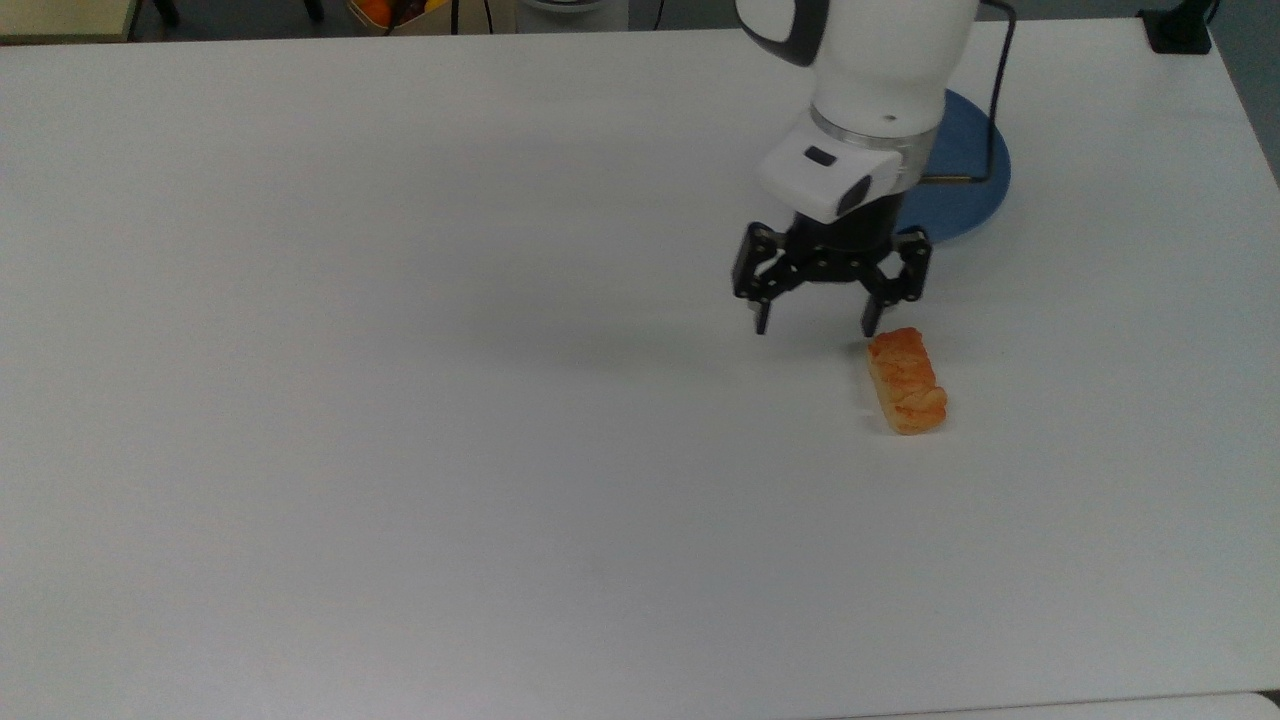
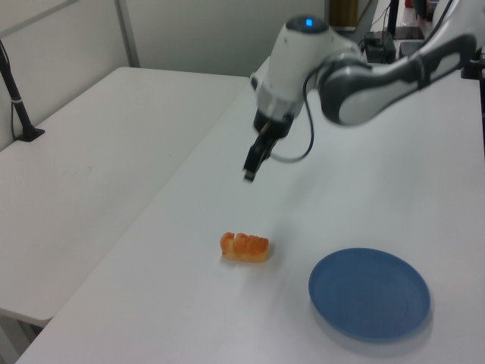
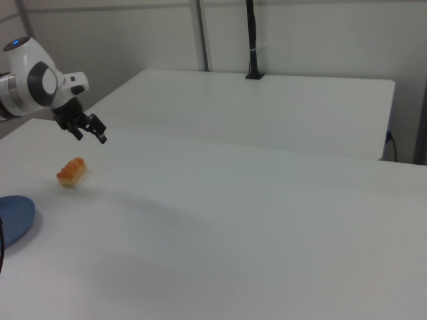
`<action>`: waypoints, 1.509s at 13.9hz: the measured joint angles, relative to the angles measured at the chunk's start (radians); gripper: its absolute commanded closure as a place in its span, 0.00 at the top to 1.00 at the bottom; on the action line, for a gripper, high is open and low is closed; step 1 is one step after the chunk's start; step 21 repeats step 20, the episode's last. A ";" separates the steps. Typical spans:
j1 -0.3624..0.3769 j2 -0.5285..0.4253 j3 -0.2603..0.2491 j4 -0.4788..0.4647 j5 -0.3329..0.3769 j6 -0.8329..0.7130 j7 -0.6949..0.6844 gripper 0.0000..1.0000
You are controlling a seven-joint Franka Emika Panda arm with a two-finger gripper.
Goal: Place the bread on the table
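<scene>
In the top view, the small oblong golden-orange bread roll with a ridged, browned top [image 1: 907,381] lies flat on the large plain white matte table [image 1: 400,400], toward the top view's right, with nothing gripping it. The black two-finger gripper [image 1: 815,328] of the white robot arm [image 1: 870,80] hangs just to the top view's upper left of the roll, its fingers spread wide apart and empty; the nearer fingertip sits close to the roll's far end. Farther back, partly hidden behind the arm, is the round blue plate [image 1: 965,190], apart from the roll. In the left view, the same bread roll [image 2: 245,247] rests on the white table [image 2: 189,303] with the blue plate [image 2: 369,293] near it on the left view's right, a strip of bare tabletop between them. The gripper [image 2: 250,168] is raised clearly above the table, well over the roll and farther back, carrying nothing. In the right view, the bread roll [image 3: 71,171] lies on the table [image 3: 233,233] near the right view's left edge, with the blue plate's edge [image 3: 15,217] nearer the camera and lower left of it. The gripper [image 3: 90,133] hovers above and slightly right of the roll, its fingers parted and free of it.
</scene>
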 measured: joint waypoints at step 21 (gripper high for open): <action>-0.271 -0.447 -0.224 -0.124 0.293 -0.610 -0.583 1.00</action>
